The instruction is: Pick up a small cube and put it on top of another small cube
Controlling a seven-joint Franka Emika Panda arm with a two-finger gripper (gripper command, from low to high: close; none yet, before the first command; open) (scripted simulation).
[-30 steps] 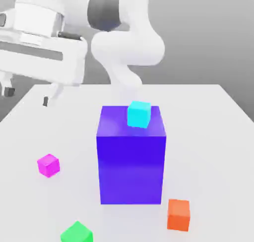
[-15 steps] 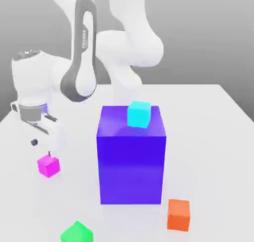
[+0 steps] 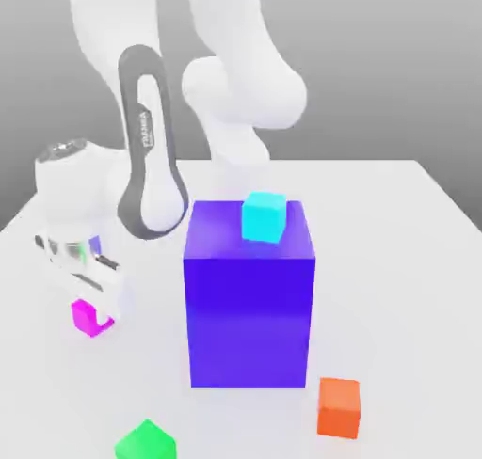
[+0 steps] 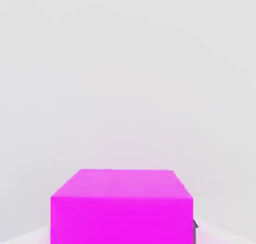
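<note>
Pink cube (image 3: 87, 318) sits on the white table (image 3: 395, 260) near the exterior view's left edge, partly covered by the gripper (image 3: 94, 302) that is down right over it. It rests flat; it's a cube, so no long axis, and in the exterior view one vertical edge faces the camera. Hand view has the pink cube (image 4: 121, 207) very close, top face and one side face visible, a dark fingertip (image 4: 195, 224) just beside its edge. Fingers straddle the cube; cannot tell if they press on it or leave a gap. To the exterior view's right of the cube stands the big blue block (image 3: 249, 292), near but apart, much taller than the cube. A cyan cube (image 3: 263, 216) sits on the block's top, near its middle. Green cube (image 3: 145, 442) lies nearer the camera, well apart from the pink one. Orange cube (image 3: 339, 407) is by the block's front corner on the exterior view's right. The white arm (image 3: 235, 81) rises behind the block.
</note>
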